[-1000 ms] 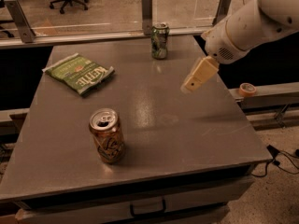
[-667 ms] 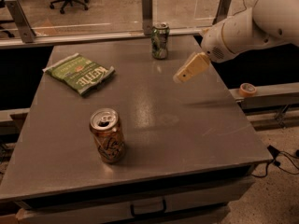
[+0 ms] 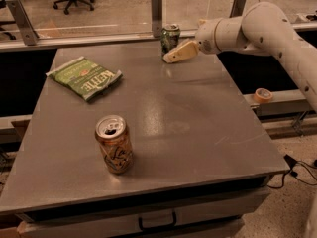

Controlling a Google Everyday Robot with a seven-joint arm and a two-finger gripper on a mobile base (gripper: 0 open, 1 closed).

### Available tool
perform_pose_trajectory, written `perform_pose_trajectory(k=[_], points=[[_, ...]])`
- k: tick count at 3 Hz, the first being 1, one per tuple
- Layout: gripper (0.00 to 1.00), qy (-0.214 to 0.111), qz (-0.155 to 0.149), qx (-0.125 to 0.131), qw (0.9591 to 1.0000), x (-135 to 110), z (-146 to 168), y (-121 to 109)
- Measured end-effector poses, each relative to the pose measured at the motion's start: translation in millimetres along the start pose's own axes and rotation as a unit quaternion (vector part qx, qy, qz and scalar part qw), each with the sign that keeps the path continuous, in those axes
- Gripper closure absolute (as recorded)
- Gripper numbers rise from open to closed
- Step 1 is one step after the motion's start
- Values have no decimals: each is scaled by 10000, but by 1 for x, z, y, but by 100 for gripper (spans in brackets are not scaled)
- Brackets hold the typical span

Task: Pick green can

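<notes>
Green-bodied small drink can (image 3: pixel 170 37), silver rim, dark and white markings, stood upright at the far edge of the grey metal surface (image 3: pixel 198 113). Cream end effector (image 3: pixel 179 52) hovered just beside it, camera-right and slightly nearer, tip pointing at the can's base. Opening: could not tell.

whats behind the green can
A metal post stands behind the green can, slightly left, on a rail, with floor beyond. The gripper, in front of the can, hides its base.
</notes>
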State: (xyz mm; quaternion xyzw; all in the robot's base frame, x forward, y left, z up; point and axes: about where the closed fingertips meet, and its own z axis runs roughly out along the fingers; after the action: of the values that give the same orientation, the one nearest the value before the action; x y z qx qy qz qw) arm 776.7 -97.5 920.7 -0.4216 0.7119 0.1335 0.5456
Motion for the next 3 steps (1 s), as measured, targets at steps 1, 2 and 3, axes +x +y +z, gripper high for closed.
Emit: perform_pose_trajectory(k=[1, 2, 3], points=[[0, -288, 344, 25, 9990, 0, 36, -18], [0, -347, 723, -121, 9967, 5, 61, -21], [18, -279, 888, -394, 9949, 4, 76, -13]])
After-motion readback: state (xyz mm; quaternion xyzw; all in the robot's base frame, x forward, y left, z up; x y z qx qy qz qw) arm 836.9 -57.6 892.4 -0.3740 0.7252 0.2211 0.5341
